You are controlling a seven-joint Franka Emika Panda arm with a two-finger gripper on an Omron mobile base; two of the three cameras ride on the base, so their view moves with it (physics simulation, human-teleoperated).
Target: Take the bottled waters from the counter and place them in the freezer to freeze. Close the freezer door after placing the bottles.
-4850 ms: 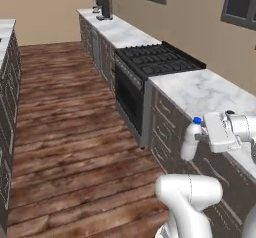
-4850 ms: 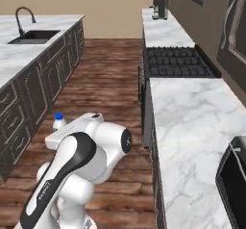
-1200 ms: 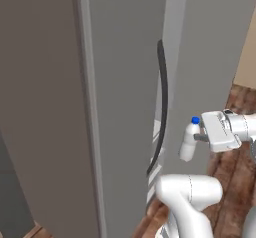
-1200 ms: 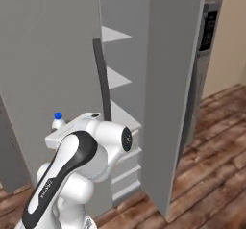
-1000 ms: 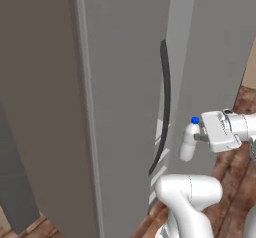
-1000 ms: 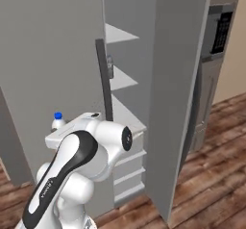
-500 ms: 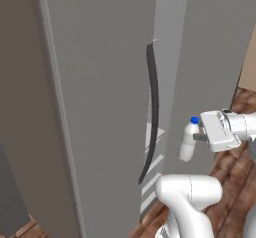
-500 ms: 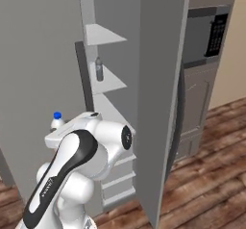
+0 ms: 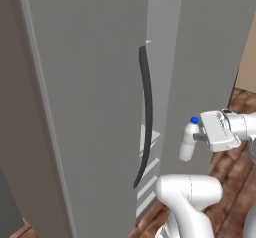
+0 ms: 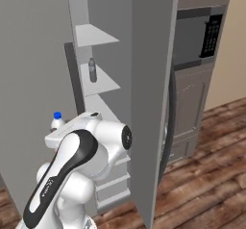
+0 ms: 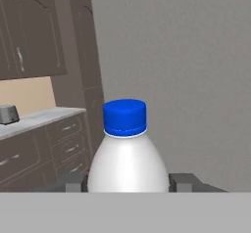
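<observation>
Item 1: whitish plastic water bottle with a blue screw cap (image 11: 125, 153). You have it upright, pinched between the two dark finger tips of the two-finger gripper (image 9: 196, 138), which press on its sides in the hand view. It hangs in the air just beside the tall flat grey freezer (image 10: 103, 45), not yet inside it.

Item 2: darker grey see-through water bottle (image 10: 92, 70). It stands upright on a pale middle shelf (image 10: 106, 84) inside the freezer. By your count, that is one of two stowed.

Item 3: tall plain grey freezer door panel (image 9: 85, 102) with a long dark vertical bar handle (image 9: 145, 117). It stands swung open, to the left of the shelves as the left base view shows them.

Item 4: white marble counter with grey-brown drawers (image 11: 34, 144), well apart from the freezer. The part that shows carries no bottle.

Status: roughly half done, as a judgement. Left for you: carry the whitish bottle round the door edge, set it on a shelf, release, then shut the door.

Markings: none legible. Both bottles show plain sides; the black panel (image 10: 210, 33) on the neighbouring dark unit is too blurred to read.
</observation>
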